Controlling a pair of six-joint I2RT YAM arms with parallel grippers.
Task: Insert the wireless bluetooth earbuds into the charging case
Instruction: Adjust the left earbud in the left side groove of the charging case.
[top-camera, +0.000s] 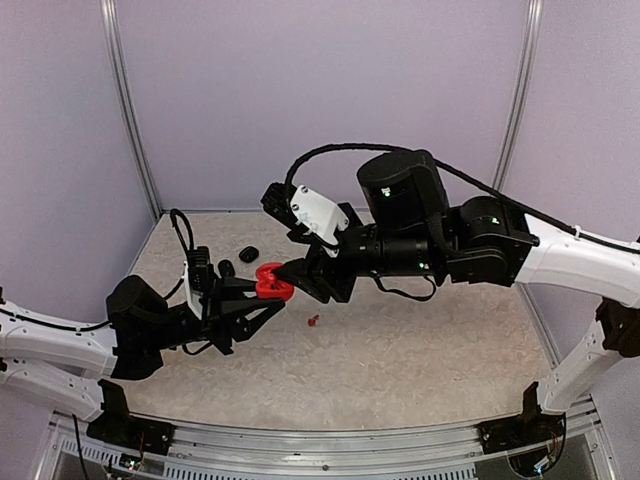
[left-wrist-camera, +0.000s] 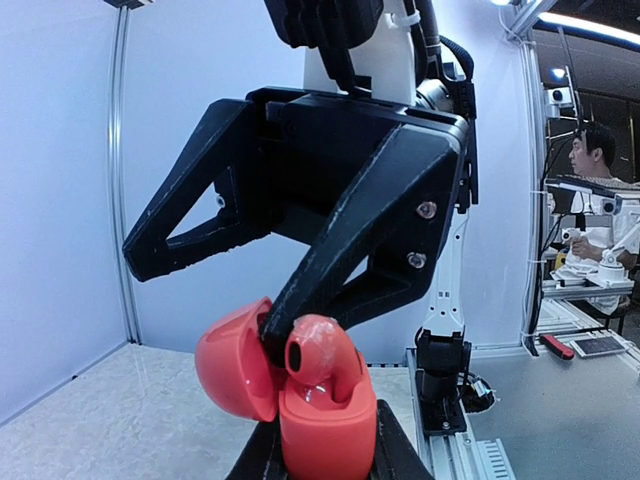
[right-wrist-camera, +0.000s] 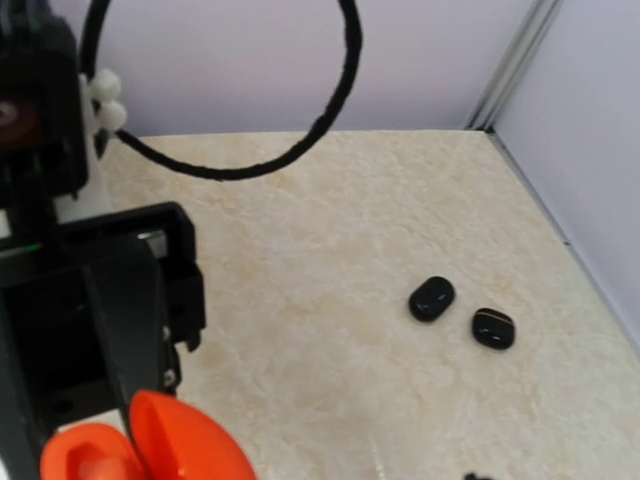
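Note:
My left gripper (top-camera: 270, 293) is shut on a red charging case (top-camera: 272, 281) and holds it above the table; in the left wrist view the case (left-wrist-camera: 325, 425) stands upright between my fingers (left-wrist-camera: 397, 452), with its lid (left-wrist-camera: 232, 362) swung open to the left. A red earbud (left-wrist-camera: 318, 355) sits stem-down in the case, its head still above the rim. My right gripper (top-camera: 297, 272) is open, and one fingertip (left-wrist-camera: 275, 338) rests against the earbud and the lid. A second red earbud (top-camera: 314, 321) lies on the table below the case.
Two black pebble-like cases (right-wrist-camera: 431, 298) (right-wrist-camera: 493, 328) lie on the beige table near the back left; they also show in the top view (top-camera: 249, 253) (top-camera: 227, 268). A small black item (right-wrist-camera: 478, 476) shows at the bottom edge of the right wrist view. Purple walls enclose the table.

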